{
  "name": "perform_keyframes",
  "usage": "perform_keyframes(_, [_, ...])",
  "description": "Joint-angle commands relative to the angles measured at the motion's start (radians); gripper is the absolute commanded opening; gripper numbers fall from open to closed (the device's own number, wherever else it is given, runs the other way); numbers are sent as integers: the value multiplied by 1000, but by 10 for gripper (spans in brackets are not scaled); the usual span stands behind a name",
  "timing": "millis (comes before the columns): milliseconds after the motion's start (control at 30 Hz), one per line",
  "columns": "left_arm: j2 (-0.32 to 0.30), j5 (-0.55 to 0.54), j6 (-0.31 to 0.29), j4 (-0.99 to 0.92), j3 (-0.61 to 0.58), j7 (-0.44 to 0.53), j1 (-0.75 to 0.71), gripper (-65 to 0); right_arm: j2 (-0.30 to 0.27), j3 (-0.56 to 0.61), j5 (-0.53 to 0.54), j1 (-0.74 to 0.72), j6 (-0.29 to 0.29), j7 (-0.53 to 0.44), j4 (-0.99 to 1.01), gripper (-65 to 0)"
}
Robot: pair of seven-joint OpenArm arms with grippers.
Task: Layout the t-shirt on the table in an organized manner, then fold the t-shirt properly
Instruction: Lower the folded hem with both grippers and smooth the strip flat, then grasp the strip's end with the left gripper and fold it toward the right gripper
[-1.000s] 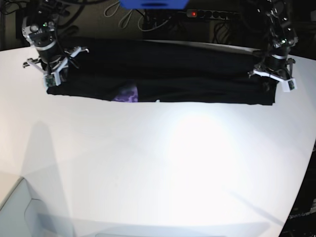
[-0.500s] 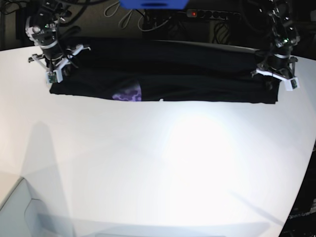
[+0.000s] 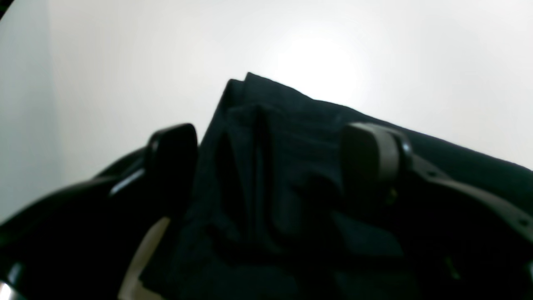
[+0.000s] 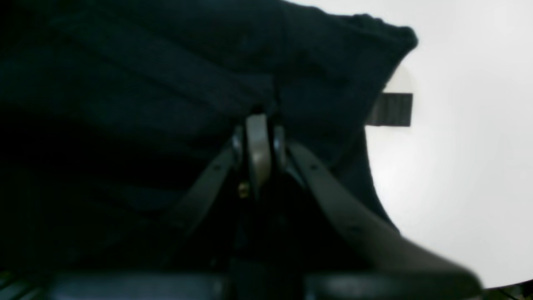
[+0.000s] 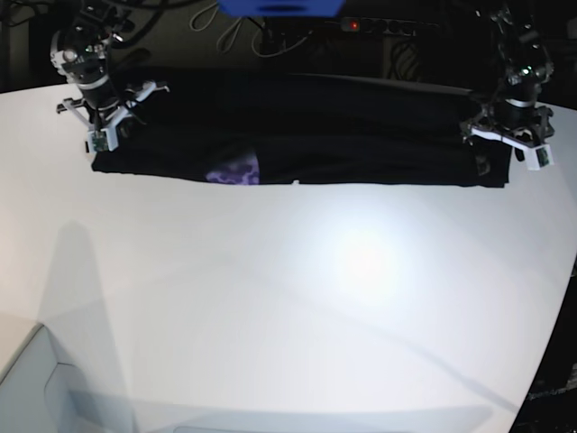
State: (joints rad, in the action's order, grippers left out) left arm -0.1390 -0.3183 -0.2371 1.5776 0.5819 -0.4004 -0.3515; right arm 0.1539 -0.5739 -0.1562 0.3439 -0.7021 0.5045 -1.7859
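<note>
The black t-shirt (image 5: pixel 343 135) lies stretched in a long band across the far side of the white table (image 5: pixel 315 298). A purple print (image 5: pixel 233 170) shows at its near edge. My right gripper (image 5: pixel 106 135) is at the shirt's left end. In the right wrist view it (image 4: pixel 258 121) is shut on a fold of the shirt (image 4: pixel 166 83), with a small dark tag (image 4: pixel 389 109) beside it. My left gripper (image 5: pixel 496 153) is at the shirt's right end. In the left wrist view it (image 3: pixel 270 158) is open, with the bunched shirt corner (image 3: pixel 283 137) between its fingers (image 3: pixel 370 162).
A power strip (image 5: pixel 388 25) with a red light, cables and a blue object (image 5: pixel 279 7) lie beyond the table's far edge. The table's curved edge (image 5: pixel 552 343) runs down the right. A grey surface (image 5: pixel 36 388) sits at the lower left.
Both grippers have barely moved, and the shirt's near edge is almost where it was. The band of cloth looks straighter.
</note>
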Motion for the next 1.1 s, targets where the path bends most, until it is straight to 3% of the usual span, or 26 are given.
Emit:
perform_keyframes(0, [-21, -3, -3, 10, 8, 24, -1, -130, 2, -2, 7, -3, 4, -16, -13, -650])
perform_keyframes(667, [-50, 0, -3, -231, 6, 34, 42, -137, 2, 21, 7, -3, 4, -16, -13, -650])
perform_keyframes(733, [-50, 0, -3, -237, 6, 34, 42, -194, 2, 21, 7, -18, 4, -14, -13, -650])
perform_keyframes(867, [-50, -2, -3, -239, 6, 34, 64, -465, 2, 22, 7, -33, 4, -13, -10, -650])
perform_keyframes(967, [-49, -2, -3, -237, 6, 34, 81, -617, 2, 45, 5, -50, 4, -11, 2, -650])
perform_keyframes(1000, [-49, -2, -3, -236, 6, 33, 84, -650, 2, 53, 5, -50, 4, -13, 8, -650])
perform_keyframes(1067, [-46, -2, -3, -222, 6, 28, 85, -650, 2, 71, 5, -52, 4, -14, 25, -650])
